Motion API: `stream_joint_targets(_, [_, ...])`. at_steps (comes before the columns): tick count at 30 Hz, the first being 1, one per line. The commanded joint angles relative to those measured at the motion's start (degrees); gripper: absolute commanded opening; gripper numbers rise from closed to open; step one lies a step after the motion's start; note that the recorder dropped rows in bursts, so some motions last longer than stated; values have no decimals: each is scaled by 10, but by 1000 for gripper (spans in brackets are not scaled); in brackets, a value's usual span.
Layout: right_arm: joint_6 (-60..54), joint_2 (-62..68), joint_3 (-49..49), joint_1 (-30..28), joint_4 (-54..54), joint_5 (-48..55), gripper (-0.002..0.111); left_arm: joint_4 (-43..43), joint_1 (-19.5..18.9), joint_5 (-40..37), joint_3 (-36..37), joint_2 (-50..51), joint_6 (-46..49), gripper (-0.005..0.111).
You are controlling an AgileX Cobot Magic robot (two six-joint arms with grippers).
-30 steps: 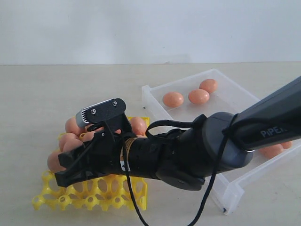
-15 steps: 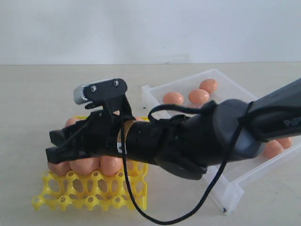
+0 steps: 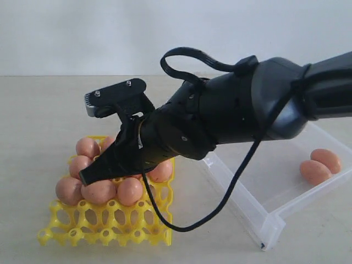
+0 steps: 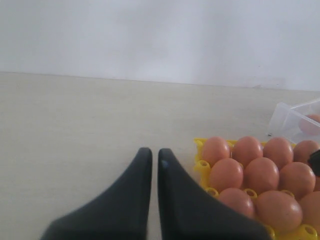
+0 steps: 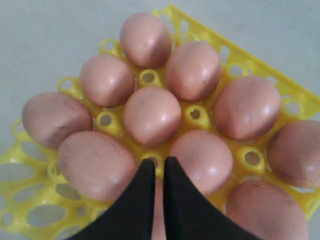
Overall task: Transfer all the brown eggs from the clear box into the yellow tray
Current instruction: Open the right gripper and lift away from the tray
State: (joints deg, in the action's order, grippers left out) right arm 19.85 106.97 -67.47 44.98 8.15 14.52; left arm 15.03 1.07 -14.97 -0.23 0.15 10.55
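Hovering right end effector, fingers together, empty, tip just above brown eggs seated in yellow tray directly beneath. Clear box behind it, several eggs inside. Left end effector fingers together, tray just beside.

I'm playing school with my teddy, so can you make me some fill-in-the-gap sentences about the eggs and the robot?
The tray holding the brown eggs is coloured ___.
The right gripper above it is ___ and holds nothing.
In the exterior view, ___ eggs show in the clear box.
Missing words: yellow; shut; two.
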Motion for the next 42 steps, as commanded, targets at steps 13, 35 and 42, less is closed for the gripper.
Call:
stream_joint_targets(13, [-339,57,-81,12,-189,105,0,2,2,3,2,-2,-5,4])
stream_joint_targets(35, [-336,26,-81,13,-165,76,0,2,2,1,2,-2,-5,4])
stream_joint_targets(42, [-137,-101,-81,-63,63,114,0,2,2,1,2,-2,-5,4])
